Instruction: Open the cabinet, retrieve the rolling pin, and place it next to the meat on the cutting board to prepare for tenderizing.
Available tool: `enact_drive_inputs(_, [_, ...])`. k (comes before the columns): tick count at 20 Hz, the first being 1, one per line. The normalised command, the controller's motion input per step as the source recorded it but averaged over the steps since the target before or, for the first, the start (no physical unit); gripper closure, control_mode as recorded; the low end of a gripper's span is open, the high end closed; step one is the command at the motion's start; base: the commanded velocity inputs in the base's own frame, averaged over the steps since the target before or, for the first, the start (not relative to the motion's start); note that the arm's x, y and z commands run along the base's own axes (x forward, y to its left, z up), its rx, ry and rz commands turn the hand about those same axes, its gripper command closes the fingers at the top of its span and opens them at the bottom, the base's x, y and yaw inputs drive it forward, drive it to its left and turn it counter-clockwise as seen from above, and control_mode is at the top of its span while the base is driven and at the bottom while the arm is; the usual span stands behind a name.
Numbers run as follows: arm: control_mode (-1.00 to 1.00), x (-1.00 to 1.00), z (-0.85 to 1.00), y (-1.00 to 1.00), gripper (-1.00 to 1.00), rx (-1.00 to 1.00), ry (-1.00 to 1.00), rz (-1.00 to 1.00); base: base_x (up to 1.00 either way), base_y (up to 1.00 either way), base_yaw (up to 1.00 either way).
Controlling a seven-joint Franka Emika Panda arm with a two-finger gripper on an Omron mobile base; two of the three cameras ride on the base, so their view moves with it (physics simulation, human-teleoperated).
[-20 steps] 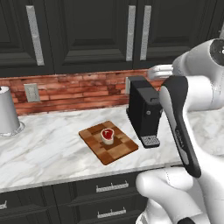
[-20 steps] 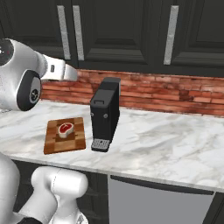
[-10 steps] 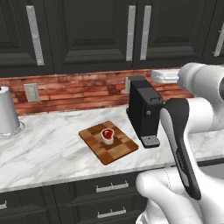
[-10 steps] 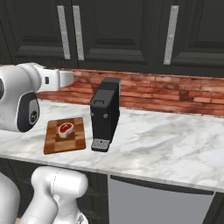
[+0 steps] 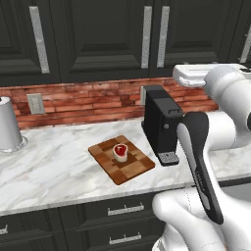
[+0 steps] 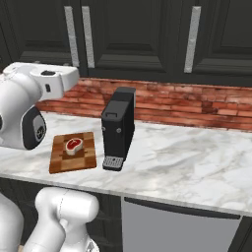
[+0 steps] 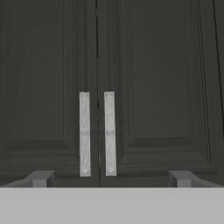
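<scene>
Near-black cabinet (image 7: 112, 65) doors stand shut straight ahead of my gripper (image 7: 112, 178), jaws spread wide and empty; both silver handles (image 7: 109, 133) run upright between my fingertips, still apart from them.

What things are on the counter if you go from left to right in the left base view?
Paper towel roll → cutting board with the meat on it → black coffee machine.
</scene>
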Motion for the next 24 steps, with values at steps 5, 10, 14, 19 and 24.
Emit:
enact_drive_inputs(5, [-1.0,0.01,0.0,0.01,-1.0,0.0,0.0,0.0,0.0,0.0,0.0])
enact_drive_inputs(10, [-1.0,0.22,0.0,0.0,-1.0,0.0,0.01,0.0,0.0,0.0,0.0])
enact_drive_inputs(14, [-1.0,0.32,0.11,0.0,-1.0,0.0,0.0,0.0,0.0,0.0,0.0])
enact_drive_inputs(19, [-1.0,0.31,0.16,0.0,-1.0,0.0,0.02,0.0,0.0,0.0,0.0])
enact_drive_inputs(24, [-1.0,0.49,0.04,0.0,-1.0,0.0,0.08,0.0,0.0,0.0,0.0])
